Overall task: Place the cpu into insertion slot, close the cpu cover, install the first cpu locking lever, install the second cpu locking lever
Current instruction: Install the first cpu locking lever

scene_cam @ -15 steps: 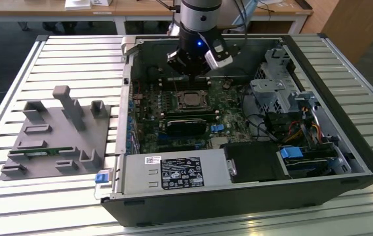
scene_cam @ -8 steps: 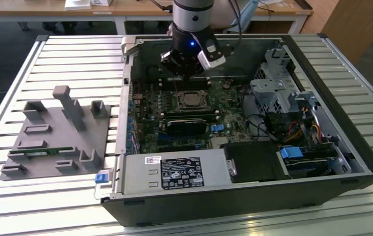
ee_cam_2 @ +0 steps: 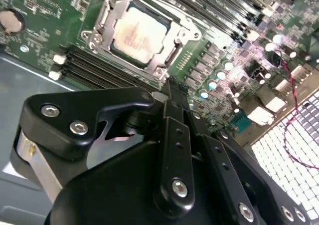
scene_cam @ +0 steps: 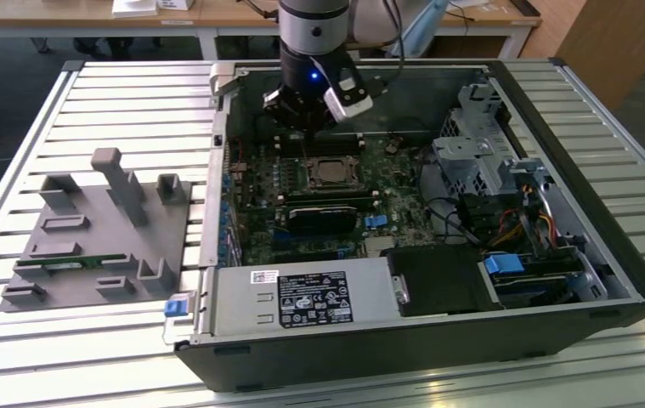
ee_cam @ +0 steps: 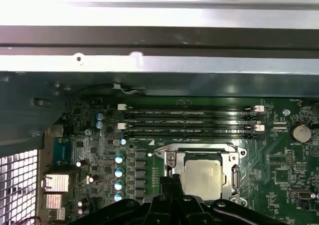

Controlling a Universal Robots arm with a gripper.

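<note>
The chip sits in the socket under its metal frame, and the gripper, fingers pressed together on nothing, hovers beside it, where a low pass could scrape the board.

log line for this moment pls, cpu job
cpu: seated in slot | cover: down around cpu | gripper: beside socket, holding nothing
</note>
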